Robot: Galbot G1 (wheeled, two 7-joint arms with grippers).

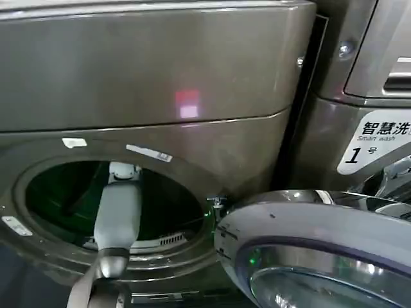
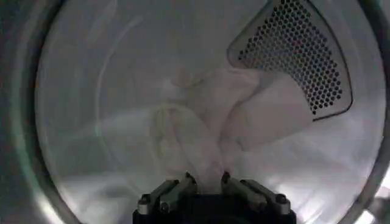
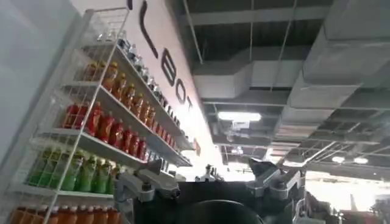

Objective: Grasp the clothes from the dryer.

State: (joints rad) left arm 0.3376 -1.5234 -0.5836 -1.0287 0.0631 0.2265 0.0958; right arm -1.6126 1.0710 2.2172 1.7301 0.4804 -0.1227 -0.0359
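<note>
**Left gripper closed on the clothes inside the drum**

The clothes, a small bundle of white and pale grey fabric, lie on the drum wall deep inside the dryer, just beside a perforated grey panel. A fold of the fabric runs down into the left gripper, whose jaws stand close together and pinch that fold between their tips.

In the head view the left arm reaches through the round porthole into the dark drum; the arm itself hides the gripper and the bundle there, and the drum's inside is too dark to make out beyond a greenish sheen. The lower part of the arm is cut off by the edge.

The dryer's round glass door hangs swung open to the right, partly cut off, with a white "1" sticker above it.

The right gripper points up towards a ceiling, beside shelves of bottled drinks; its jaws are spread wide and hold nothing.
</note>
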